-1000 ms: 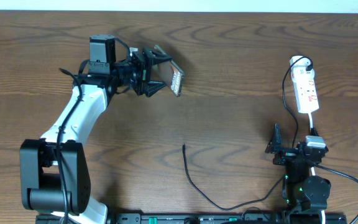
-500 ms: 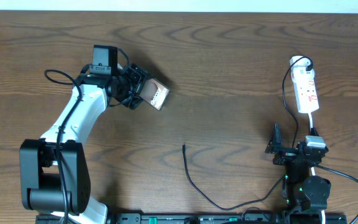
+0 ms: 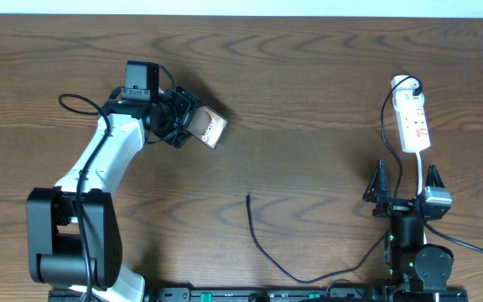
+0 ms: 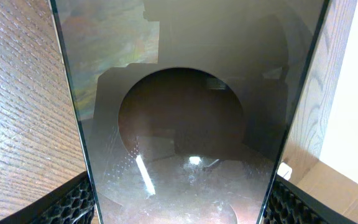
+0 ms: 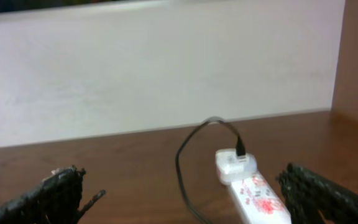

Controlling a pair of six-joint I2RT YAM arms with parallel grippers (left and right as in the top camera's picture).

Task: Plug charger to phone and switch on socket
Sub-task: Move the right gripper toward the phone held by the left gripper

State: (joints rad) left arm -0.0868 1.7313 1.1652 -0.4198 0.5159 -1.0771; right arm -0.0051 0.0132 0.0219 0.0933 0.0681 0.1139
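Phone between the left pincer's fingers, charger tip well apart.

No lettering, brand or number can be read in any view. The phone carries pale print on its screen in the overhead view, too small to make out, and the left wrist view shows only reflections in its glass. The socket bears red markings, blurred and unreadable from overhead and from the right wrist.
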